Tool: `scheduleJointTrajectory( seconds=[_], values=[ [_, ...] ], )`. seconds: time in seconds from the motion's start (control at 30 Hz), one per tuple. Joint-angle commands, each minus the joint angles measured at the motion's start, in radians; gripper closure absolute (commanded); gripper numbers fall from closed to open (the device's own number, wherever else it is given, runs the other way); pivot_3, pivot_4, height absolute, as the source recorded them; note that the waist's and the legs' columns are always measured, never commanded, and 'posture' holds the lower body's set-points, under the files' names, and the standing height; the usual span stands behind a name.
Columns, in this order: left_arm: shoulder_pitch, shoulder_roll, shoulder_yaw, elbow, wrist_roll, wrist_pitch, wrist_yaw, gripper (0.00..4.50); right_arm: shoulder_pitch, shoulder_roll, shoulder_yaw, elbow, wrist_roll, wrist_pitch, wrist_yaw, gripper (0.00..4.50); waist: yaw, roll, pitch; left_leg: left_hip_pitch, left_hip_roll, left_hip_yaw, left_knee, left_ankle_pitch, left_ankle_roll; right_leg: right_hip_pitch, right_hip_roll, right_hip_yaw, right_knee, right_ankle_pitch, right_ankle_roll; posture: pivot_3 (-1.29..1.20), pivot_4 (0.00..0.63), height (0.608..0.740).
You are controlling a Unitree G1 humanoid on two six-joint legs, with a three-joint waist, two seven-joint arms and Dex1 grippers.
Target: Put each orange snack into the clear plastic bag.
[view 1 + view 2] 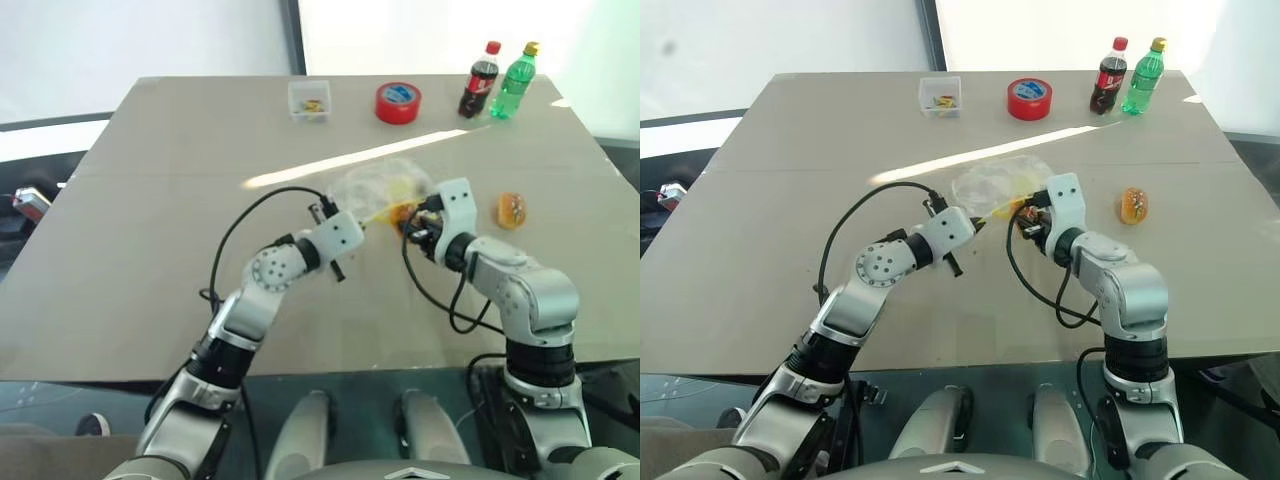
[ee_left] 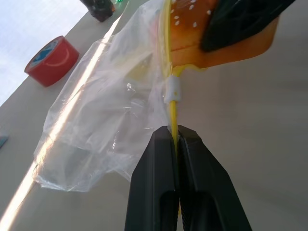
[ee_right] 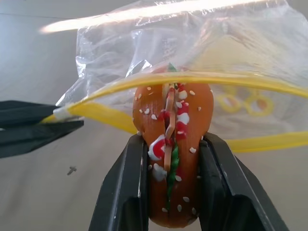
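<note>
The left gripper (image 2: pixel 177 139) is pinching the yellow zip strip of the crinkly clear plastic bag (image 2: pixel 96 120), its two black fingers pressed flat together on that edge. Judging from the right wrist view, this pinch is lifting one corner of the mouth so that the yellow strip is bowing into an opening.

The right gripper (image 3: pixel 169 144) is clamping one small oval orange snack with red and green specks (image 3: pixel 172 125) between its fingers, jaws narrowed to the snack's width, and is presenting it end-first at that opening. The snack's far end is sitting at the yellow strip, seemingly just entering the mouth; how far in it is cannot be told.

The bag is lying near the middle of the grey table (image 1: pixel 150 200), between the two arms. The second orange snack (image 1: pixel 511 210) is waiting on the table to the right of the right arm, apart from the bag, so the task looks about half begun.
</note>
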Motion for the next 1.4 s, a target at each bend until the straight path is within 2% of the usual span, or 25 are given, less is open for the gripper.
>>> scheduleJointTrajectory(
  seconds=[0.03,0.17,0.33,0.6,0.83,0.87,0.93,1.0,1.07,1.27,1.4],
  values=[
    [0.001,0.024,-0.009,-0.032,-0.005,-0.077,-0.029,4.50,-0.096,0.009,-0.103,0.047,0.066,0.092,-0.010,3.30,0.001,0.000,0.000,0.000,0.000,0.000,0.000,0.000,0.000,0.000,0.000,0.000,0.000,0.000,0.000,0.00,0.150,0.740],
    [0.000,0.048,-0.005,-0.006,-0.002,-0.112,-0.041,4.50,-0.167,-0.008,-0.190,0.132,0.132,0.100,0.021,3.30,0.001,0.000,0.000,0.000,0.000,0.000,0.000,0.000,0.000,0.000,0.000,0.000,0.000,0.000,0.000,0.00,0.150,0.740],
    [-0.008,0.058,0.000,0.010,-0.012,-0.137,-0.048,4.50,-0.228,0.018,-0.309,0.264,0.188,0.112,-0.019,3.30,0.001,0.000,0.000,0.000,0.000,0.001,-0.001,0.000,0.000,0.000,0.000,0.000,0.000,0.000,0.000,0.00,0.150,0.740],
    [-0.020,0.038,0.002,0.024,-0.031,-0.173,-0.054,4.50,-0.229,0.116,-0.278,0.281,0.220,0.102,-0.068,3.30,-0.003,0.001,0.000,0.000,0.000,0.003,-0.002,0.000,0.000,-0.002,0.000,0.002,0.001,0.000,0.000,0.00,0.150,0.740],
    [-0.019,0.025,-0.001,0.021,-0.041,-0.197,-0.058,4.50,-0.230,0.117,-0.206,0.346,0.188,-0.017,-0.080,3.30,-0.001,0.001,0.000,0.000,0.000,0.003,-0.002,0.000,0.000,-0.002,0.000,0.002,0.001,0.000,0.000,0.00,0.150,0.740],
    [-0.020,0.023,0.000,0.023,-0.039,-0.197,-0.055,4.50,-0.224,0.106,-0.182,0.348,0.180,-0.035,-0.072,2.69,-0.002,0.001,0.000,0.000,0.000,0.003,-0.002,0.000,0.000,-0.002,0.000,0.002,0.001,0.000,0.000,0.00,0.150,0.740],
    [-0.022,0.021,0.003,0.026,-0.036,-0.198,-0.050,4.50,-0.214,0.090,-0.150,0.350,0.172,-0.062,-0.063,1.94,-0.002,0.001,0.000,0.000,0.000,0.003,-0.002,0.000,0.000,-0.003,0.000,0.002,0.001,0.000,0.000,0.00,0.150,0.740],
    [-0.023,0.016,0.012,0.032,-0.034,-0.184,-0.037,4.50,-0.202,0.066,-0.113,0.344,0.158,-0.090,-0.053,0.80,-0.002,0.001,0.000,0.000,0.000,0.003,-0.002,0.000,0.000,-0.003,0.000,0.002,0.001,0.000,0.000,0.00,0.150,0.740],
    [-0.024,0.006,0.023,0.042,-0.036,-0.155,-0.022,4.50,-0.191,0.043,-0.086,0.332,0.154,-0.104,-0.036,0.03,-0.002,0.001,0.000,0.000,0.000,0.003,-0.002,0.000,0.000,-0.003,0.000,0.002,0.001,0.000,0.000,0.00,0.150,0.740],
    [-0.026,-0.025,0.034,0.065,-0.032,-0.110,0.013,4.50,-0.153,-0.042,-0.032,0.253,0.178,-0.088,0.034,0.03,-0.002,0.001,0.000,0.000,0.000,0.003,-0.002,0.000,0.000,-0.002,0.000,0.002,0.001,0.000,0.000,0.00,0.150,0.740],
    [-0.028,-0.037,0.038,0.068,-0.024,-0.086,0.025,4.50,-0.093,-0.174,0.017,0.137,0.210,-0.045,0.134,0.03,0.003,0.001,0.000,-0.001,0.000,0.003,-0.002,0.000,0.000,-0.002,0.000,0.002,0.000,0.000,0.000,0.00,0.150,0.740]
  ],
)
